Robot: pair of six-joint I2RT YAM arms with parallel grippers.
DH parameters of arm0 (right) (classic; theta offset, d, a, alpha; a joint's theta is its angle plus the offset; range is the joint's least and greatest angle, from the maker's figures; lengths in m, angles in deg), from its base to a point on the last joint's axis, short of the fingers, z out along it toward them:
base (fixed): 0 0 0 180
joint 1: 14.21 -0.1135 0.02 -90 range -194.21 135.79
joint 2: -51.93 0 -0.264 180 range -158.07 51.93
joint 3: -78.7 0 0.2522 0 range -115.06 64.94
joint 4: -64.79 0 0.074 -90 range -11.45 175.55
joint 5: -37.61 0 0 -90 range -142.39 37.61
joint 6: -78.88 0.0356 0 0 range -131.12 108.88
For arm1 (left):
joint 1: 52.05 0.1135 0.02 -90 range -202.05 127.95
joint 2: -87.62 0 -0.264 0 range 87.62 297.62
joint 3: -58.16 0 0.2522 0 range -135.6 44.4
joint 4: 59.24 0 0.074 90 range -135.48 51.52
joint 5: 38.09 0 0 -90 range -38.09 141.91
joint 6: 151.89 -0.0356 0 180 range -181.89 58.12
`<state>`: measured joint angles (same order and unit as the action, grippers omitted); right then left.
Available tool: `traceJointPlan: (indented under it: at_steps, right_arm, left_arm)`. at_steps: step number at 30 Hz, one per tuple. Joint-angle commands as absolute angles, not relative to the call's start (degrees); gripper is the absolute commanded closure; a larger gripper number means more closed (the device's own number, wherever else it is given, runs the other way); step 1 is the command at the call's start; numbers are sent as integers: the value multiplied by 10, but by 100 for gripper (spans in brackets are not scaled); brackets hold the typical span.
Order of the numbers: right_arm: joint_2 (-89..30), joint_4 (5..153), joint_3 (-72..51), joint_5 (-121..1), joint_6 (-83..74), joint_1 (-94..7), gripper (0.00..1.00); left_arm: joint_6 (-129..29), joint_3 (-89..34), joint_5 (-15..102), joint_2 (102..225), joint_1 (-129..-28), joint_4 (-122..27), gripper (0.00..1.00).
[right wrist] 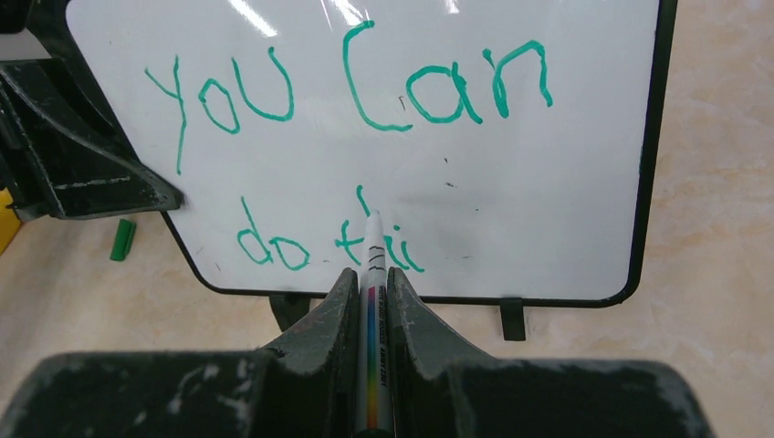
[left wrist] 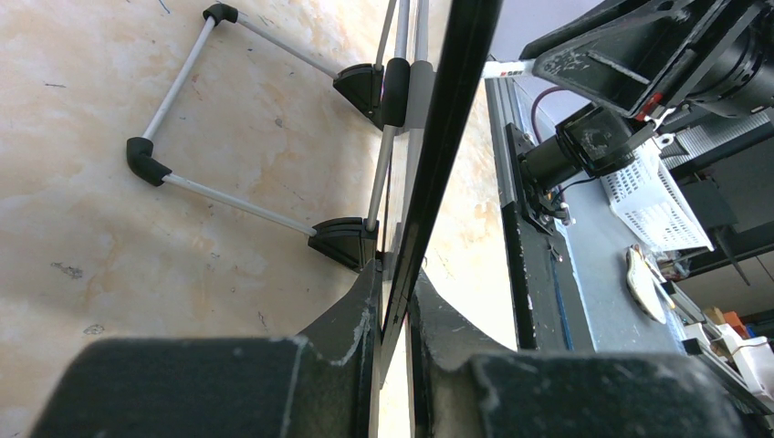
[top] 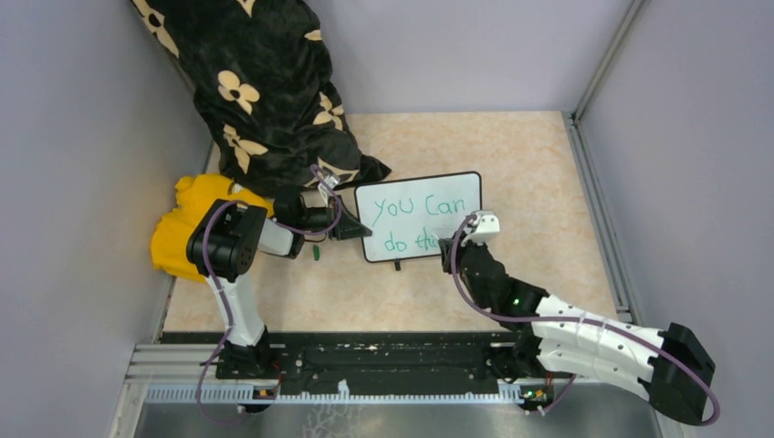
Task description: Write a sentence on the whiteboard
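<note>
The whiteboard (top: 429, 196) stands upright on the tan table, tilted back on its wire stand (left wrist: 228, 196). The sentence (right wrist: 356, 87) is in green: "you Can" on top, and "do" plus a partly written word (right wrist: 274, 248) below. My left gripper (top: 351, 228) is shut on the board's left edge. The left wrist view shows the black frame (left wrist: 447, 137) edge-on between the fingers (left wrist: 351, 315). My right gripper (right wrist: 370, 274) is shut on a white marker (right wrist: 372, 319). Its tip rests on the board at the second line's last letters.
A black cloth with cream flowers (top: 265, 91) lies at the back left over a yellow object (top: 183, 228). A green marker cap (right wrist: 121, 239) lies on the table by the board's lower left corner. Grey walls enclose the table. A black rail (top: 365, 360) runs along the near edge.
</note>
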<state>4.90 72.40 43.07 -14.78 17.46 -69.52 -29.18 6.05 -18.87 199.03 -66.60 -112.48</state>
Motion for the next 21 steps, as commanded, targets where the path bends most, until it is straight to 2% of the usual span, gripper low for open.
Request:
traceJointPlan:
  at_steps: [1, 9, 21]
  right_arm:
    - [78, 731, 412, -144, 171, -690, 100]
    - [58, 801, 403, -83, 196, -691, 100]
    - [67, 745, 408, -81, 183, -690, 100]
  left_arm:
    - [-293, 60, -187, 1995, -671, -1082, 83]
    - [-293, 59, -187, 1995, -671, -1082, 83]
    - [-295, 60, -187, 1996, -671, -1080, 83]
